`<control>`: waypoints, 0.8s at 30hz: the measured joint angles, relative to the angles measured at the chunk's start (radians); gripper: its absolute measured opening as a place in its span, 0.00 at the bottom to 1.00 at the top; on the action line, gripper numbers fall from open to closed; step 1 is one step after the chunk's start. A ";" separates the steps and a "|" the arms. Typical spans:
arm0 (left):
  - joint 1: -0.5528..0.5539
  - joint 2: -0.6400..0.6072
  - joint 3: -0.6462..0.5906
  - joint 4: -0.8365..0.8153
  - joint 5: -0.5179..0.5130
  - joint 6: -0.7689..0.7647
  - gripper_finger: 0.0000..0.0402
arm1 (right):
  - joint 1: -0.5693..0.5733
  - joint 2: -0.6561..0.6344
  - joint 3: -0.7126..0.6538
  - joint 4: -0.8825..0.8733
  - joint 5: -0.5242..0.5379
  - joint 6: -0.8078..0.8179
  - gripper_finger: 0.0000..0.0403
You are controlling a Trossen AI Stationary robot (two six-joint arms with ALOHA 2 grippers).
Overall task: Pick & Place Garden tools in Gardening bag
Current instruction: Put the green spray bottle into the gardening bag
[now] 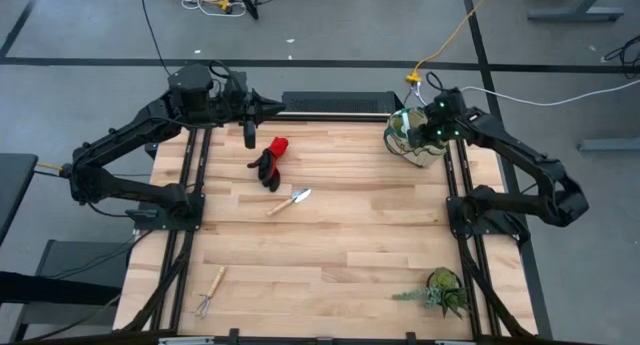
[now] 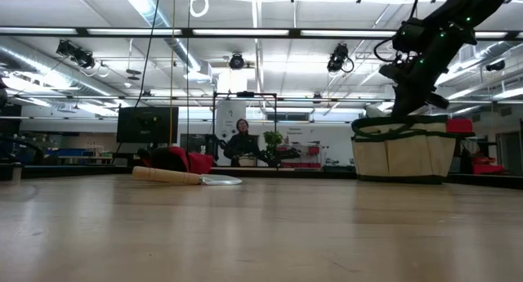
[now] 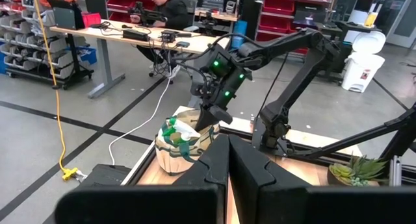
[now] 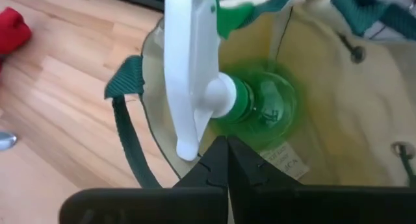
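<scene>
Bench (image 1: 340,245): pale wood planks with fine brown grain, framed by my black rails. Bag (image 2: 402,157): beige cloth with dark green trim and straps; its lining looks yellowish in my right wrist view. Spray bottle (image 4: 257,107) in the bag: clear green body, white trigger head. Gloves (image 1: 270,163): red and black. Trowel (image 1: 291,201): silver blade, light wooden handle. Rake (image 1: 208,293): light wooden handle, grey metal tines. Plant (image 1: 440,290): green leaves. My arms: black.
</scene>
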 joint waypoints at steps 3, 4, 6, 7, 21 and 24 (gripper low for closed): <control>0.000 0.000 0.000 0.005 0.000 0.001 0.03 | 0.000 0.022 0.000 0.001 -0.011 0.002 0.00; 0.000 0.000 0.000 0.005 0.000 0.001 0.03 | 0.000 0.029 0.000 0.002 -0.010 0.002 0.00; 0.000 0.000 0.000 0.005 0.000 0.002 0.03 | 0.001 0.044 0.000 0.002 -0.010 0.002 0.00; 0.000 0.000 0.000 0.005 0.000 0.002 0.03 | 0.001 0.052 0.000 0.003 -0.010 0.002 0.00; 0.000 0.000 0.000 0.005 0.000 0.001 0.03 | 0.001 0.133 0.000 0.115 -0.102 0.025 0.00; 0.000 0.000 0.000 0.005 0.000 0.000 0.03 | 0.001 0.133 0.000 0.154 -0.101 0.049 0.00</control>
